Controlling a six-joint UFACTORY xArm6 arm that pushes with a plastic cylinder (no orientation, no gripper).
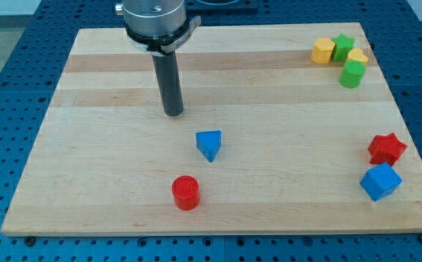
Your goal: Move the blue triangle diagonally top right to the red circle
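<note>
Arm (156, 18) cut off at view's top.

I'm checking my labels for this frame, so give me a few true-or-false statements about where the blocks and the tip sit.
1. The blue triangle lies up and to the view's right of the red circle. True.
2. My tip touches the blue triangle. False: it stands apart, up and to the view's left.
3. The red star sits just above the blue cube. True.
4. The yellow and green blocks cluster at the view's bottom left. False: they sit at the top right.
</note>
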